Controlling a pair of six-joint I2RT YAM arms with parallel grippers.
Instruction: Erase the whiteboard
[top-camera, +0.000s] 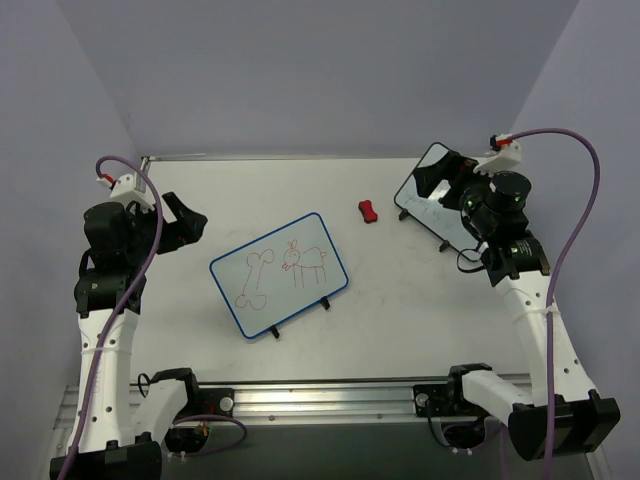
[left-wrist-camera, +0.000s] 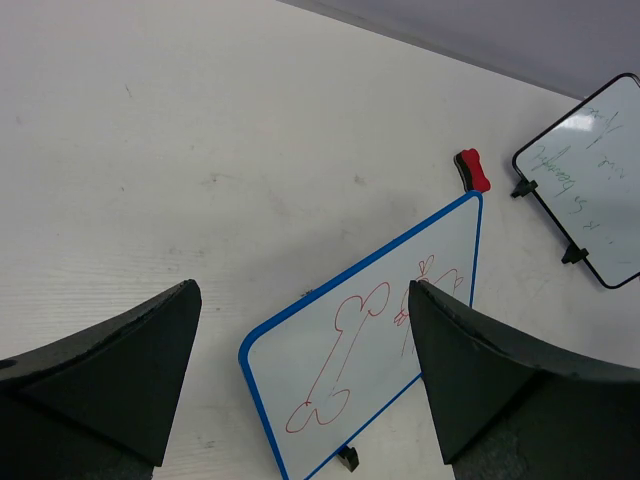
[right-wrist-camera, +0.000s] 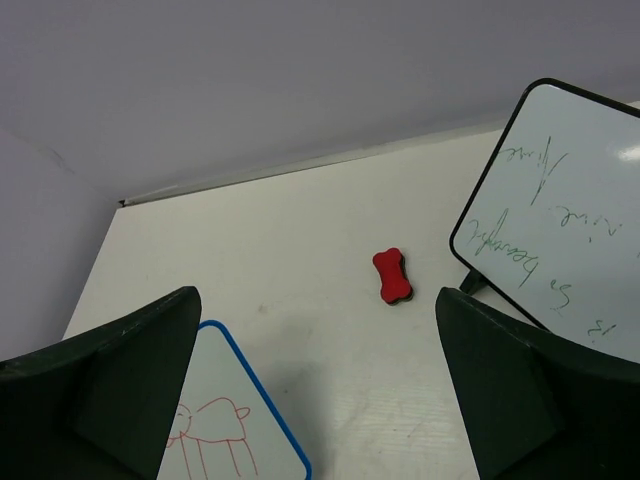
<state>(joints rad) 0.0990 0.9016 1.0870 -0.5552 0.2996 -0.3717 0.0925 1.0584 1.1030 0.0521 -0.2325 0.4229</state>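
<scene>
The left gripper (left-wrist-camera: 302, 288) fills the foreground of its wrist view with dark fingers (left-wrist-camera: 110, 370), jaws wide apart and holding nothing, over the left side of the table (top-camera: 400, 300). To its right, near the table's middle, the whiteboard (top-camera: 280, 272) with the blue frame stands on small black feet, two red drawings on its face. Farther right lies a red eraser (top-camera: 368, 211), apart from both boards. Beyond it a black-framed board (top-camera: 425, 210) bears faint green writing, and the right gripper (right-wrist-camera: 315, 295) hangs above it, jaws spread and empty.

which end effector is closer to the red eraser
Right. The right end effector hangs over the black-framed whiteboard, just right of the red eraser; the left end effector sits beyond the blue-framed whiteboard.
</scene>
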